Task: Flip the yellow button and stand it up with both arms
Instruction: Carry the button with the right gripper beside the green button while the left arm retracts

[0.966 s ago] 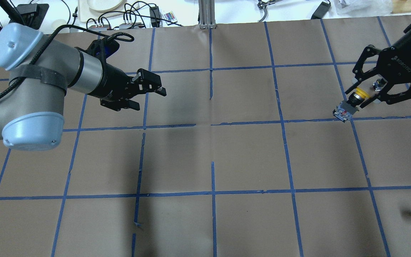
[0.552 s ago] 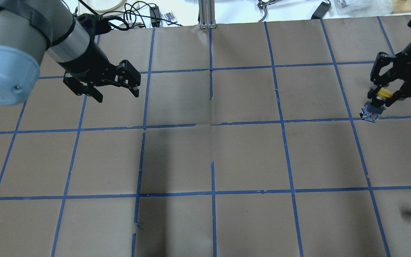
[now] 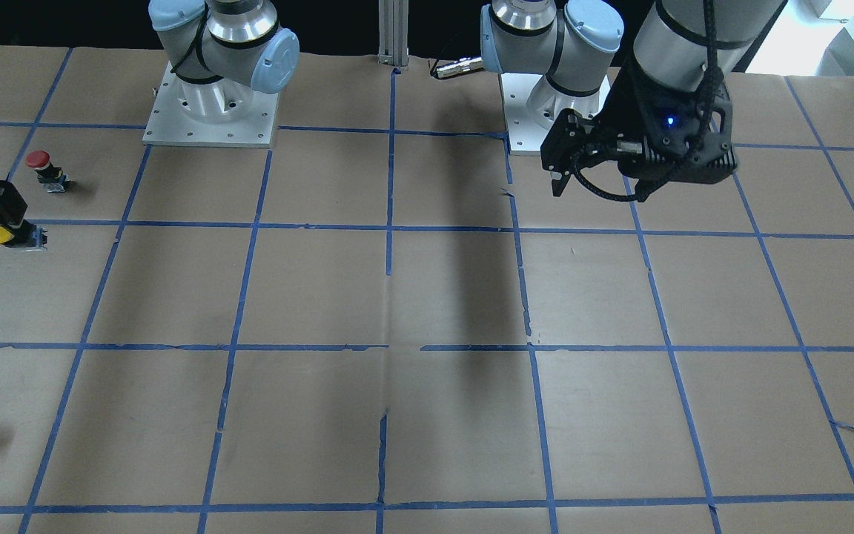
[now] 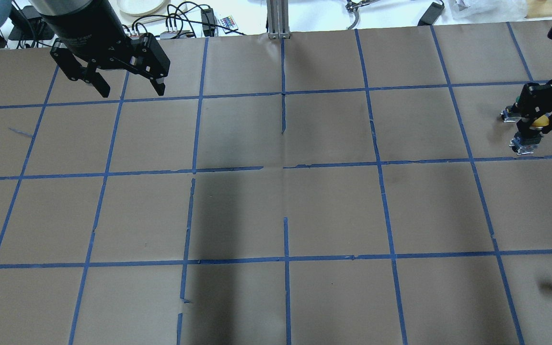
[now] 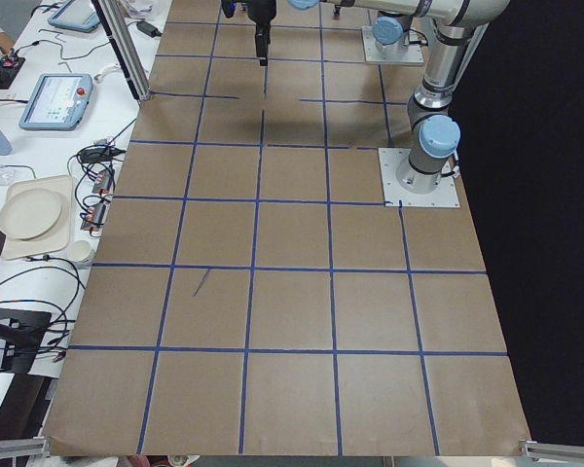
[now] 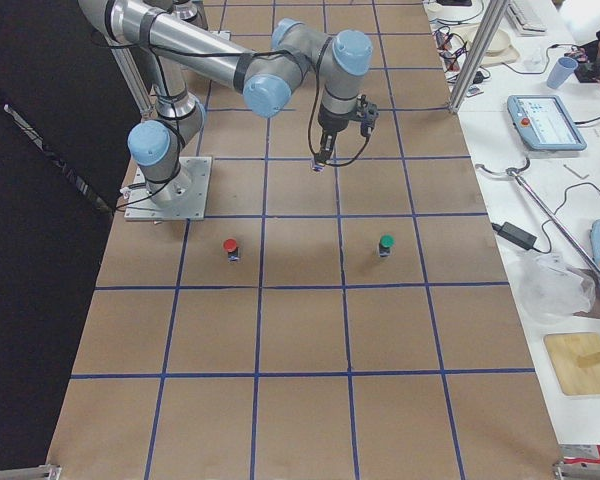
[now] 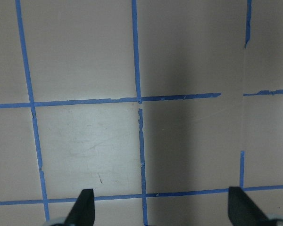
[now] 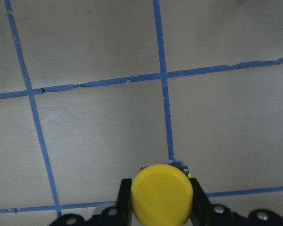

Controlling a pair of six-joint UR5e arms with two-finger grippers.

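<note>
Over our brown paper counter [image 4: 285, 211] gridded in blue tape [image 4: 285, 258], the silver-grey left arm [image 3: 679, 44] has swung away to the far left, its black two-finger tool [image 4: 131, 91] spread and empty. The right tool [image 4: 534, 127] has sunk to the counter's right edge, clamped on the small yellow-capped push-button [image 8: 161, 200], cap up. We judge the standing nearly done.

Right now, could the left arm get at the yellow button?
Probably not: the right gripper clamps the button at the far side, while the open left gripper hangs well away.
</note>
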